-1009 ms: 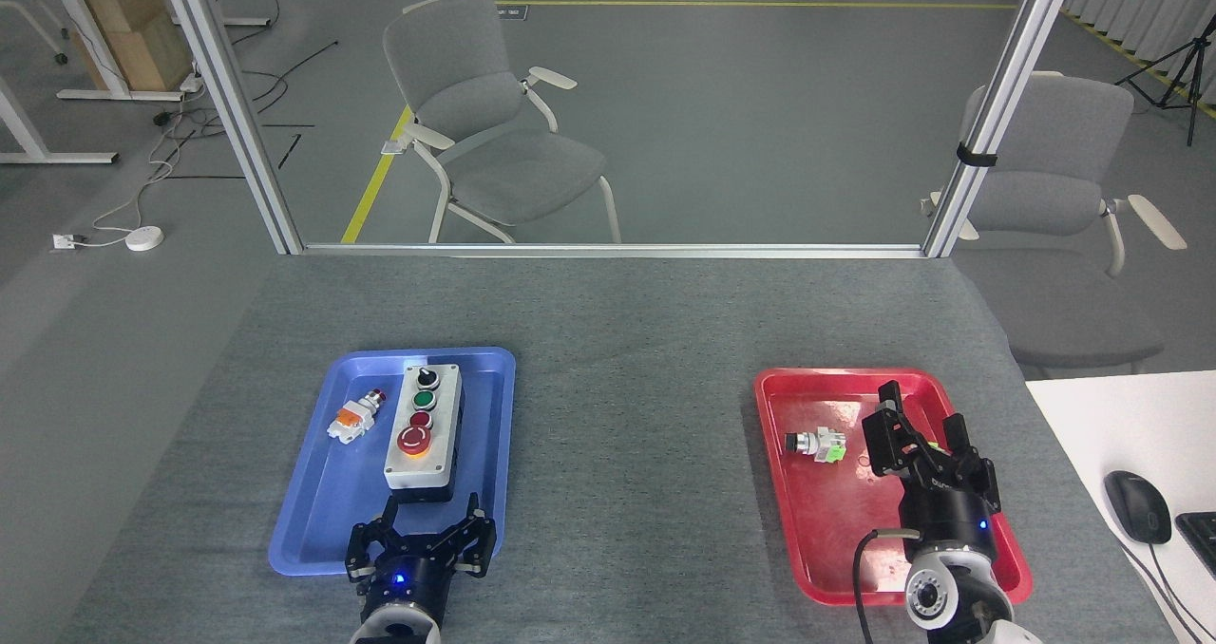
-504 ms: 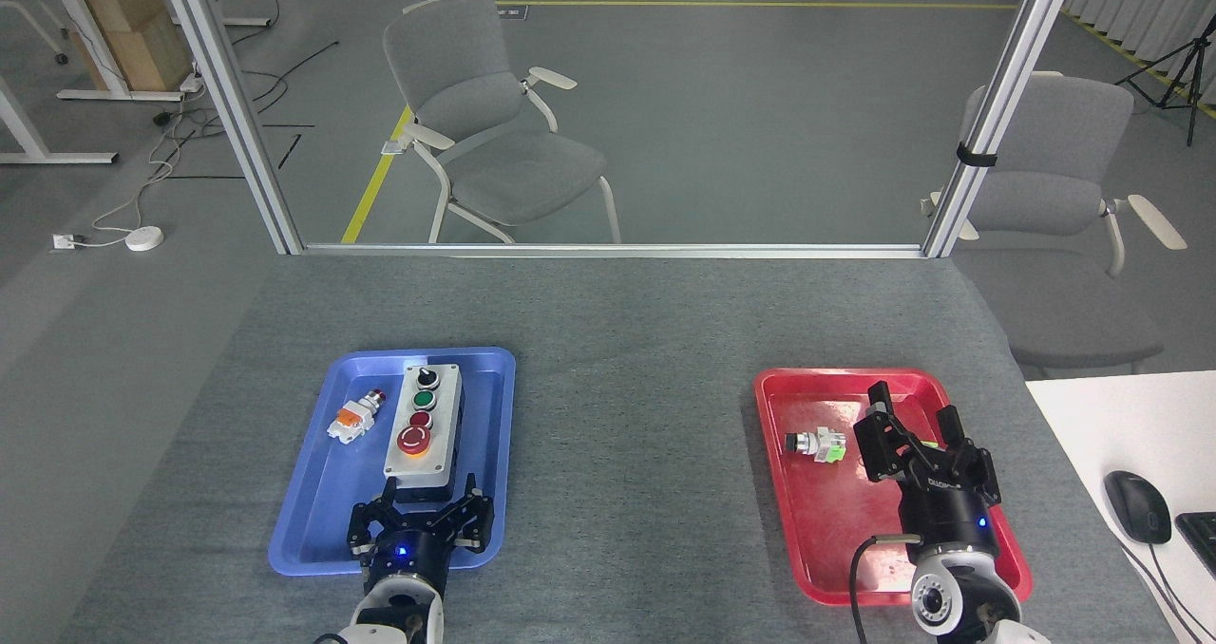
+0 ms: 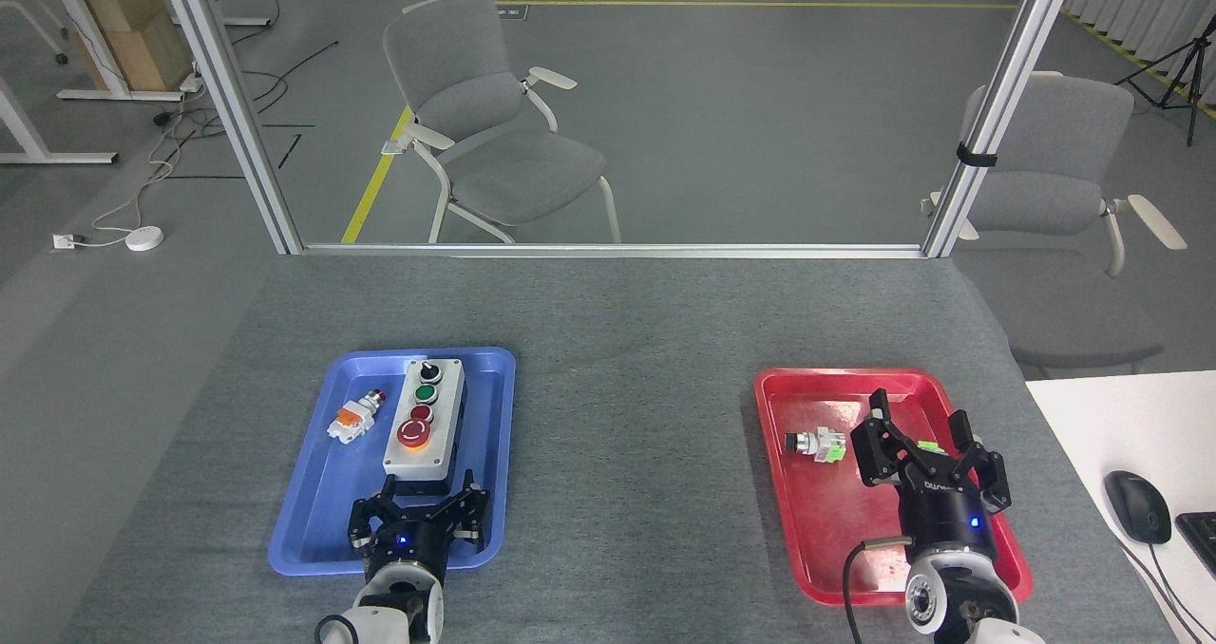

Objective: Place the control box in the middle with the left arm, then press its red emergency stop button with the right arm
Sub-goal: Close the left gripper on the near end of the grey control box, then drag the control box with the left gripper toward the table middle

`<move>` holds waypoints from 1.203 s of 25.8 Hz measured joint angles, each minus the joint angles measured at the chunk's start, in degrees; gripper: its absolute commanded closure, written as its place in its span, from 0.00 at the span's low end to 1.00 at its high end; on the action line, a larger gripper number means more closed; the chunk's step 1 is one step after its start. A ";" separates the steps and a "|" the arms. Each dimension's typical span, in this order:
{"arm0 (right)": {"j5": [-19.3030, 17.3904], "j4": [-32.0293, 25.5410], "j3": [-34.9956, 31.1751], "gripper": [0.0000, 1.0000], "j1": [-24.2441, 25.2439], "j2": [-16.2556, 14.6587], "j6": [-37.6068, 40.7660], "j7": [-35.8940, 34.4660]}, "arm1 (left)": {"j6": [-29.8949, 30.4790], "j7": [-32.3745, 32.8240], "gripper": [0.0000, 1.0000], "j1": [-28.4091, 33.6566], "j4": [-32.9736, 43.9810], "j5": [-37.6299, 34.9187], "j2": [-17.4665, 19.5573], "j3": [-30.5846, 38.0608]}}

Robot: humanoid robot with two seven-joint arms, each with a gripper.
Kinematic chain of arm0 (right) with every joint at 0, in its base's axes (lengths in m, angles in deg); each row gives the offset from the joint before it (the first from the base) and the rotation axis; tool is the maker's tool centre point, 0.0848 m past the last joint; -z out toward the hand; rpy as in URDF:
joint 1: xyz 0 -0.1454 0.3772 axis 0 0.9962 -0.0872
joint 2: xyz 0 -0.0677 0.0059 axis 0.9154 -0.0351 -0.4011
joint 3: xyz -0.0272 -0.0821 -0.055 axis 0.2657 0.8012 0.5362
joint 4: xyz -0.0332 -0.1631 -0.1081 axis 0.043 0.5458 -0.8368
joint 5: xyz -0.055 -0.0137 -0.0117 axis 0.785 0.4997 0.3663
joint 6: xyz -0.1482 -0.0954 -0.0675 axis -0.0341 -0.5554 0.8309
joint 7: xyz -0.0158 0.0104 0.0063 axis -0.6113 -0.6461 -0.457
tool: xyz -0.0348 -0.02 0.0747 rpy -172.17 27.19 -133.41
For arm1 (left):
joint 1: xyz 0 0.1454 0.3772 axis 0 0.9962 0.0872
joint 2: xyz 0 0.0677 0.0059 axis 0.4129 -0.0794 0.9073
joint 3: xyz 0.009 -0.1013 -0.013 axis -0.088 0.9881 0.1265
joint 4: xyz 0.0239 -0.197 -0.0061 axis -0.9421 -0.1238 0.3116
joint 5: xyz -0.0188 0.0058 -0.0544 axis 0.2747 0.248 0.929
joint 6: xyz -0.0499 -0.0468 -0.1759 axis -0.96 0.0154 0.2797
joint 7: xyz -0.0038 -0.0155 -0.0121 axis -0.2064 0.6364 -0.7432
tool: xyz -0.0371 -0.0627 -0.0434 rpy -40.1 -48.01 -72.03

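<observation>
Grey speckled felt tabletop fills the lower part of the head view; its middle lies bare between the two trays. Blue tray sits left of centre, red tray right of centre, well apart.

Control box lies in the blue tray, long axis running near to far, tilted slightly, towards the tray's right side. Top row, far to near: black knob, green button, small red button, red emergency stop button.

Left gripper is at the box's near end, over the tray, fingers spread apart, one tip on each side of the near corners; contact with the box cannot be judged. Right gripper hangs over the red tray, fingers apart, nothing between them.

White-orange switch lies in the blue tray just left of the box. Small component with a green part lies in the red tray, beside the right gripper.
</observation>
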 measured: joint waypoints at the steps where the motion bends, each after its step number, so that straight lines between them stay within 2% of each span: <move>1: 1.24 0.13 0.07 0.01 0.00 0.00 -0.71 -0.01 | -0.02 0.00 0.00 -0.18 -0.52 0.00 0.12 0.00; 4: 3.52 0.44 0.14 0.01 0.00 -0.10 -1.85 -0.16 | -0.60 0.00 0.00 -1.09 -2.48 0.00 0.40 -0.01; 8: 4.47 0.54 0.16 0.01 0.00 -0.24 -2.13 -0.12 | -1.85 0.00 0.00 -3.22 -5.60 0.15 0.45 -0.02; 28: 3.83 0.73 1.01 0.01 0.10 -0.05 -2.32 -0.19 | -1.28 -0.01 0.01 -9.34 -12.22 4.61 0.55 -0.02; 31: 3.76 0.78 1.44 0.01 0.10 0.02 -2.42 -0.19 | -1.09 -0.01 0.12 -9.59 -12.69 4.68 0.36 -0.02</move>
